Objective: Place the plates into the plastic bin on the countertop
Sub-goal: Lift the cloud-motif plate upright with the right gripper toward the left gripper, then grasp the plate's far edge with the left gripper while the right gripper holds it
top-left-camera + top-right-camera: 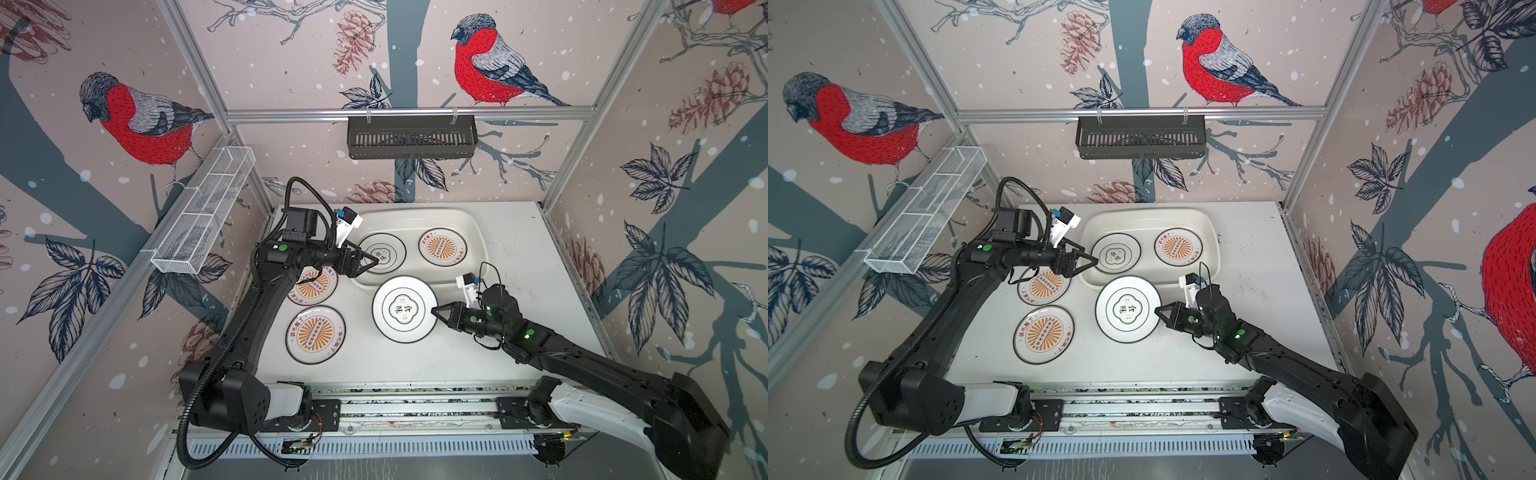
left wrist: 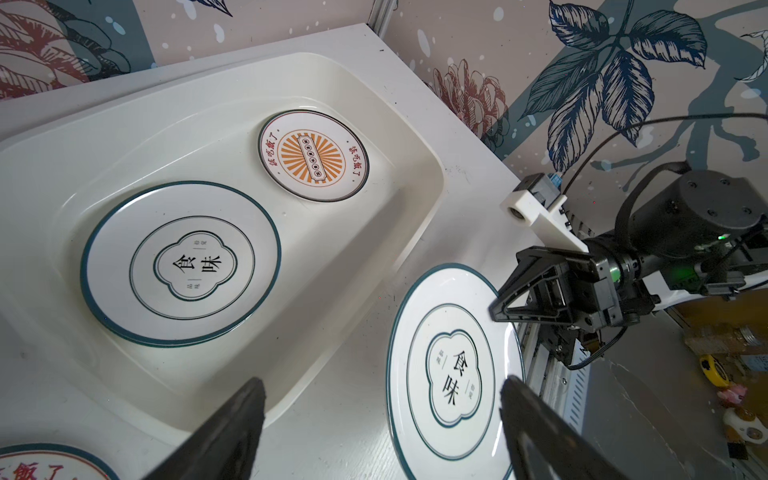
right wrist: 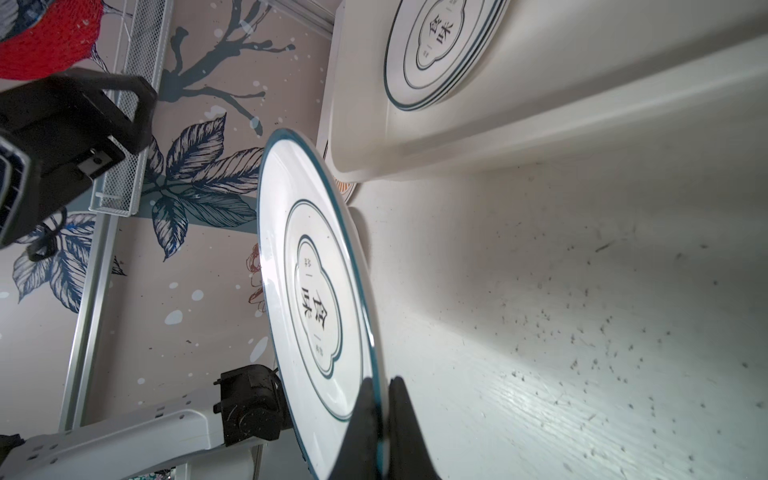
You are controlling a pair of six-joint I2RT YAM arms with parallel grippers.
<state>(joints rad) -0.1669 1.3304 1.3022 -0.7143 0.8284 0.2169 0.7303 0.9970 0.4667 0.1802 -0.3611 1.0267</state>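
The right wrist view shows the right gripper (image 3: 381,388) clamped on the rim of a 食味 plate (image 3: 316,291), clear of the countertop (image 3: 582,291), just outside the plastic bin (image 1: 415,216). The left gripper (image 2: 382,381) gapes wide at the bin's edge; inside lie stacked 食味 plates (image 2: 183,262) and a sunburst plate (image 2: 312,156) lettered 该吃饭了.

We see a black slatted basket (image 1: 411,137) hanging by two hooks from a silver rail (image 1: 291,115) along the back wall. A white wire basket (image 1: 203,210), split into compartments, sits against the left wall. The wallpaper (image 1: 291,50) around us shows red-breasted birds (image 1: 141,118), pine cones (image 1: 353,39) and dark leaves (image 1: 660,174) on a pale ground.
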